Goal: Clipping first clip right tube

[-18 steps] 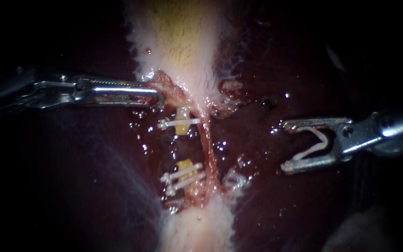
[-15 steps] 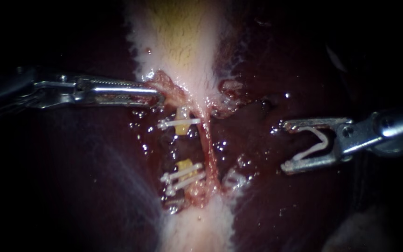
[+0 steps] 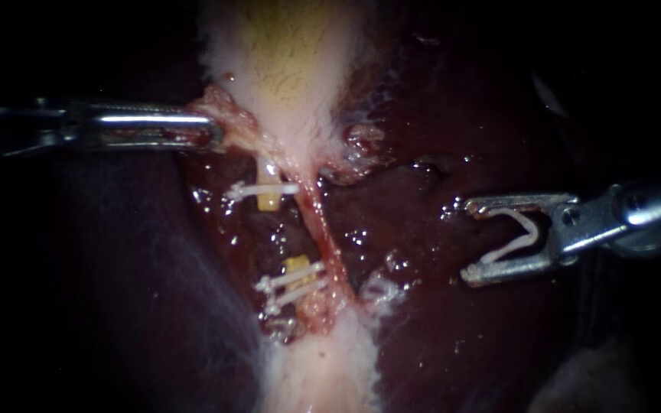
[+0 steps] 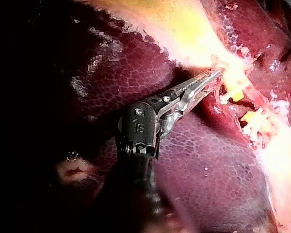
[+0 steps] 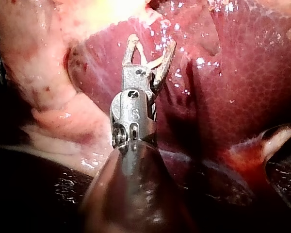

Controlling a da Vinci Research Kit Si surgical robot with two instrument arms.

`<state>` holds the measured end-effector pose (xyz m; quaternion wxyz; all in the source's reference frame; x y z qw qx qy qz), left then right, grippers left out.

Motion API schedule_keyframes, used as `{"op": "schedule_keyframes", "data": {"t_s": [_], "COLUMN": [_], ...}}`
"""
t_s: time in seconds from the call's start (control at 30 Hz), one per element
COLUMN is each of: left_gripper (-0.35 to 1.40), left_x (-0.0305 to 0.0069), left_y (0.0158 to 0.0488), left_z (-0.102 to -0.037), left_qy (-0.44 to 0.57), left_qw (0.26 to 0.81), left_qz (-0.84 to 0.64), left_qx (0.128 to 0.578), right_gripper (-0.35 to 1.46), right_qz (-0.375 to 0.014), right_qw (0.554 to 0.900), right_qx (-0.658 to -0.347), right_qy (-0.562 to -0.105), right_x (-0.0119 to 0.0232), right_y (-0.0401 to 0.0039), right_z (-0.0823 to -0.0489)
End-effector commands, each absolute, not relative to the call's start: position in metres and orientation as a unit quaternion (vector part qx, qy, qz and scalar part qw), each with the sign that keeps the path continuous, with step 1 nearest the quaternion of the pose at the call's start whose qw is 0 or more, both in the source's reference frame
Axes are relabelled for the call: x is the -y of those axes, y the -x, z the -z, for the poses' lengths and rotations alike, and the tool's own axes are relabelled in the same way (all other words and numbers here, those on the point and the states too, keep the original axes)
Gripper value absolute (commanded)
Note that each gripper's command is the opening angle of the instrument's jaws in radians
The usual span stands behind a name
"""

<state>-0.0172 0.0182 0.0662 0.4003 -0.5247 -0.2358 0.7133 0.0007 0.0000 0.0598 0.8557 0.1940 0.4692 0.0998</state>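
**Liver bed & what lies on it**

The dark red liver point(image 3: 453, 329) carries everything we see. The pale gallbladder point(image 3: 292, 69) lies down its middle. Below it, in a wet hollow, two tubes run side by side. The yellow left tube point(image 3: 269, 200) shows in two pcs, w/ an upper clip point(image 3: 284, 187) across one pc & two lower clips point(image 3: 307, 272) across the other. The pink right tube point(image 3: 321, 229) lies just beside it.

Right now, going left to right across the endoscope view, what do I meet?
Left instrument, jaws shut on a tissue flap → clipped tube → unclipped right tube → liver → right instrument, an open clip held between its jaws.
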Motion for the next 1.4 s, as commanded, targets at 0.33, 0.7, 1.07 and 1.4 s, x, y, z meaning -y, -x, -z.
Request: {"op": "schedule_keyframes", "data": {"t_s": [0.33, 0.7, 1.07, 1.4], "left_gripper": [-0.35, -0.35, -0.35, -0.35], "left_x": [-0.0178, -0.0175, -0.0174, -0.0174], "left_y": [0.0172, 0.0177, 0.0179, 0.0180], "left_z": [-0.0662, -0.0663, -0.0663, -0.0663], "left_qy": [0.526, 0.525, 0.525, 0.525], "left_qw": [0.401, 0.402, 0.403, 0.403], "left_qz": [-0.713, -0.714, -0.714, -0.714], "left_qx": [0.233, 0.230, 0.228, 0.228], "right_gripper": [0.46, 0.46, 0.48, 0.48], "right_qz": [-0.150, -0.189, -0.204, -0.204], "right_qw": [0.840, 0.830, 0.822, 0.811], "right_qx": [-0.457, -0.444, -0.431, -0.427], "right_qy": [-0.251, -0.281, -0.311, -0.344], "right_x": [0.0003, 0.0019, 0.0038, 0.0050], "right_y": [-0.0048, -0.0114, -0.0165, -0.0191], "right_z": [-0.0605, -0.0644, -0.0691, -0.0705]}}
